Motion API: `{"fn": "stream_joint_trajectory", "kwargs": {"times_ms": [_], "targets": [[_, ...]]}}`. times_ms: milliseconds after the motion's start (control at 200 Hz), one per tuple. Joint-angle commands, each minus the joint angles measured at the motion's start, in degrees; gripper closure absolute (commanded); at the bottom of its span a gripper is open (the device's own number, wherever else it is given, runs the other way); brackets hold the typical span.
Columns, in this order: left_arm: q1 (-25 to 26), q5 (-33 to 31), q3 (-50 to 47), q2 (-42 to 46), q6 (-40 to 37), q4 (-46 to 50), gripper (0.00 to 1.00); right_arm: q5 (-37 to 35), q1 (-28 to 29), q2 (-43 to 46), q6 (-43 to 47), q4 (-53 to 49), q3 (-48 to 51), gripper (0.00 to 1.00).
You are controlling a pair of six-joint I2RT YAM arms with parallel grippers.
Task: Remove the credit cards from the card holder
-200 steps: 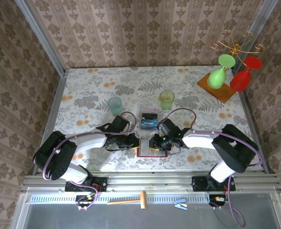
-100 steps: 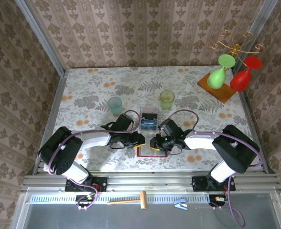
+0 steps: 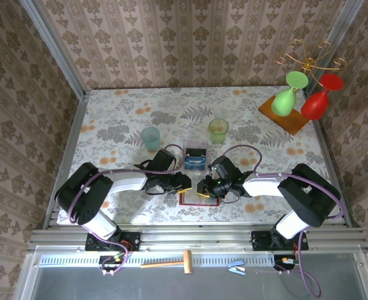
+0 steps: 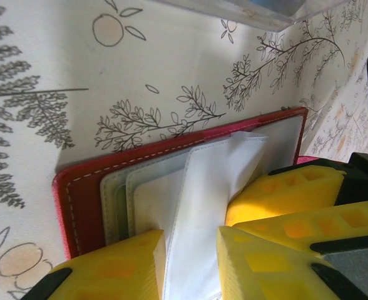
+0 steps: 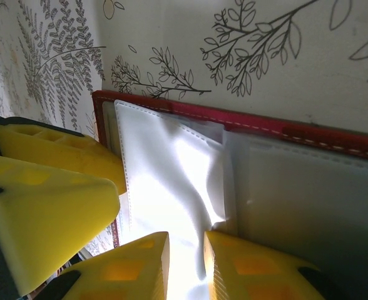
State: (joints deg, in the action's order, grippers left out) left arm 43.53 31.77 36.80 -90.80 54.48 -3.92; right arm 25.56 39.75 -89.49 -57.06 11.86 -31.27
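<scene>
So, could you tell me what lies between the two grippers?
Translucent sleeve pages of the red bifold card holder lie between the left gripper and right gripper, in the left wrist view.

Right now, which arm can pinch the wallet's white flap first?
Probably right. The right claw has its fingers close on both sides of the white plastic pocket flap in the small red bifold wallet; the left claw straddles it more loosely.

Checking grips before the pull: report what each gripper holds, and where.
Right gripper only straddles the clear inner sleeve of the card holder at its lifted edge. Left gripper straddles that sleeve too; whether it clamps cannot be told.
</scene>
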Motion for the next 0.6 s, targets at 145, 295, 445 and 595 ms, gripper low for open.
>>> {"fn": "stream_joint_trajectory", "kwargs": {"times_ms": [145, 295, 445, 595], "targets": [[1.4, 1.1, -0.8, -1.2, 1.4, -0.6, 0.71, -0.6, -1.0, -1.0, -1.2, 0.5, 2.8, 0.75], [1.7, 1.9, -1.5, -0.6, 2.3, -1.8, 0.71, -0.3, -1.2, -1.0, -1.7, 1.8, 3.4, 0.76], [2.0, 2.7, -2.3, -0.1, 3.3, -3.1, 0.71, -0.3, -1.3, -0.7, -1.9, 2.0, 3.8, 0.76], [2.3, 3.9, -2.5, 0.2, 4.4, -4.8, 0.71, -0.4, -1.4, 0.2, -1.8, 1.8, 3.9, 0.76]]}}
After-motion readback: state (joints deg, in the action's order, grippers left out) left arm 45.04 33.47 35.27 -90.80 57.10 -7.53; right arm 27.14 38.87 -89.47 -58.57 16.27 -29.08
